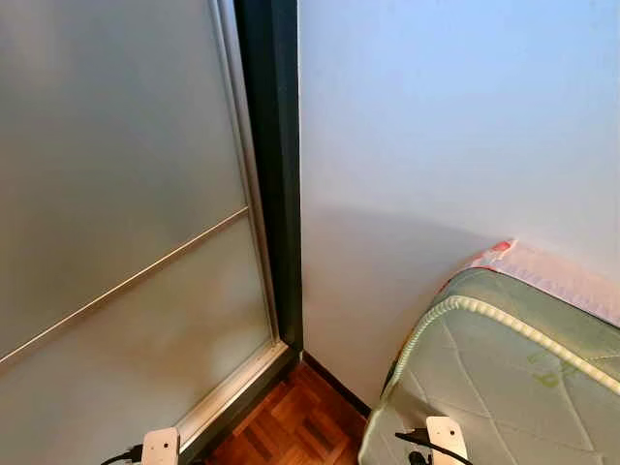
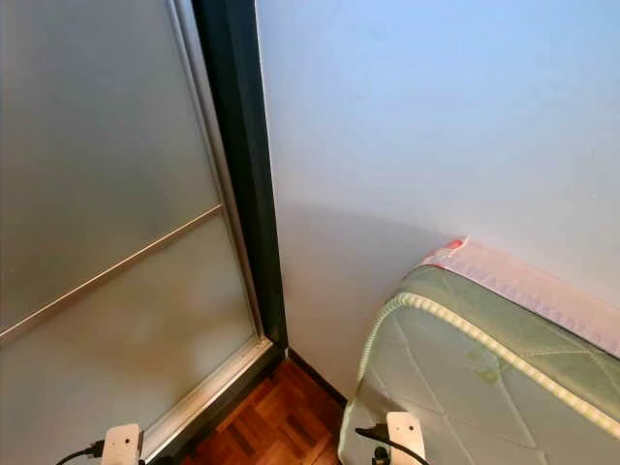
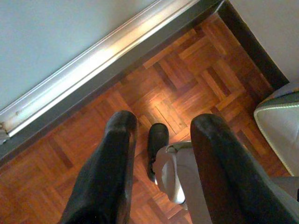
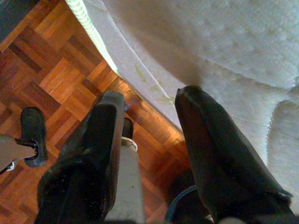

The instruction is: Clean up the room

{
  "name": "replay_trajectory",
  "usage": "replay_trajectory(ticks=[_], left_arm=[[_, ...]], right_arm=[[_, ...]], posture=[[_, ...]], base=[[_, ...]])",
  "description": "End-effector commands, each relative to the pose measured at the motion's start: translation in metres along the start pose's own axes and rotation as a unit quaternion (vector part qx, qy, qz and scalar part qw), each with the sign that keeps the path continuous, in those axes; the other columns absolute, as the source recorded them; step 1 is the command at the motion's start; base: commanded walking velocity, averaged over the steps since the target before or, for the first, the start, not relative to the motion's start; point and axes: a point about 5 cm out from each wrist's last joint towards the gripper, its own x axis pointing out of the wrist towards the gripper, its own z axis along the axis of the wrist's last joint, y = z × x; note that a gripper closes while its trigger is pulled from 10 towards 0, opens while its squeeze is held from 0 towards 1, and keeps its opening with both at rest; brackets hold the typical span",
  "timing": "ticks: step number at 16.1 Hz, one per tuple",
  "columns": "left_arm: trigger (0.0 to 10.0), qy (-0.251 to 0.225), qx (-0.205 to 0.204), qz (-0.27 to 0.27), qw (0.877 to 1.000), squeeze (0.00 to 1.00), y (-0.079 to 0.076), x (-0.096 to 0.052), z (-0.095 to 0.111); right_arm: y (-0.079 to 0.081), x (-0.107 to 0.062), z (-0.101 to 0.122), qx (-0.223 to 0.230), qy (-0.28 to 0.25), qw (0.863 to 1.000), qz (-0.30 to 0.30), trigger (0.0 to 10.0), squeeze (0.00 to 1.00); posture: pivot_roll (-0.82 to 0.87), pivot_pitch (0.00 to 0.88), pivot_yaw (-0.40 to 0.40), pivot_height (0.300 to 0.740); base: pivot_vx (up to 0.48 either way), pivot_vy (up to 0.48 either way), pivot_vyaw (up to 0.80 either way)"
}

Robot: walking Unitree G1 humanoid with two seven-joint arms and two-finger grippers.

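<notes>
The left gripper (image 3: 161, 140) hangs with its two black fingers (image 3: 110, 168) spread apart and nothing between them, pointed down at a parquet floor (image 3: 187, 88). Below the gap between those fingers show the robot's own pale leg (image 3: 180, 175) and black foot (image 3: 156, 140), planted on the wood. Beyond the fingertips, a bright metal door track (image 3: 100, 58) runs across the floor at the foot of a frosted sliding door (image 1: 116, 194), and a dark skirting board (image 3: 247, 42) lines the adjoining wall.

The right gripper (image 4: 149, 105) also hangs open and empty, fingers (image 4: 215, 140) parted, directly over the edge of a quilted mattress (image 4: 224, 42). The mattress's green-piped seam (image 4: 88, 25) runs just beyond the fingertips, where fabric meets the parquet. Another black foot (image 4: 32, 135) rests on the floor off to the side of this gripper.

From the head camera, the two wrist tops (image 1: 160, 446) sit at the lower edge of the frame, one before the sliding door, the other (image 1: 446, 438) over the mattress corner (image 1: 504, 368). Between them a dark door frame (image 1: 276, 174) rises to meet a plain pale wall (image 1: 455, 126). A pink-and-white cloth (image 1: 562, 276) lies along the mattress's far edge, against the wall.
</notes>
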Motion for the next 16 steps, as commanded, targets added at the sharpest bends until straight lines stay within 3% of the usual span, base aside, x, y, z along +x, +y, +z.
replay_trajectory(ticks=[1, 16], left_arm=[[10.0, 0.054, 0.068, -0.055, 0.995, 0.00, -0.0308, 0.0050, -0.0054], [10.0, 0.062, 0.066, -0.051, 0.995, 0.00, -0.0275, 0.0034, -0.0102]], right_arm=[[-0.0293, -0.0044, -0.0041, 0.069, -0.017, 0.997, 0.010, 10.0, 0.00], [-0.0302, -0.0043, -0.0051, 0.074, -0.010, 0.997, 0.005, 10.0, 0.00]], posture=[[-0.06, 0.003, 0.001, 0.740], [-0.06, 0.002, 0.002, 0.740]], base=[[0.000, 0.000, 0.00], [0.000, 0.000, 0.00]])
